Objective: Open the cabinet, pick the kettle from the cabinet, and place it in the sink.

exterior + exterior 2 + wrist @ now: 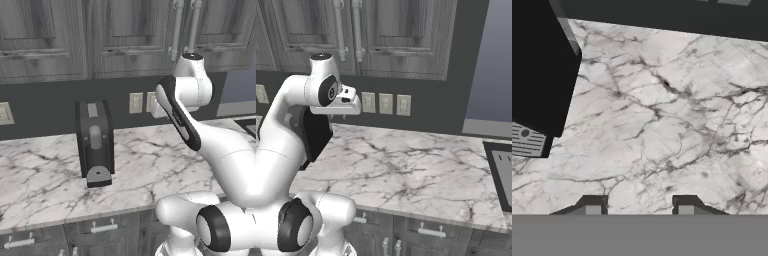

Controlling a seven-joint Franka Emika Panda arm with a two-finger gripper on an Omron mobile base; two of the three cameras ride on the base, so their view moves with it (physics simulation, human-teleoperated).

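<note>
Parted gripper [639, 206]; shut grey wood-grain cabinet [401, 37].

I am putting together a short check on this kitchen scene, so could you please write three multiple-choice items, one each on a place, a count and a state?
1. Where does the black coffee machine stand?
A. in a basin
B. on the white marble counter
C. on the floor

2. How many long vertical silver bar handles meet at the middle of the dark grey wood-grain wall cabinet?
A. two
B. four
C. none

3. How are that cabinet's doors?
A. both wide open
B. one removed
C. both closed

Answers:
1 B, its base rests on the marble in the left base view.
2 A, two bars hang side by side.
3 C, both doors lie flush and no interior shows.
</note>
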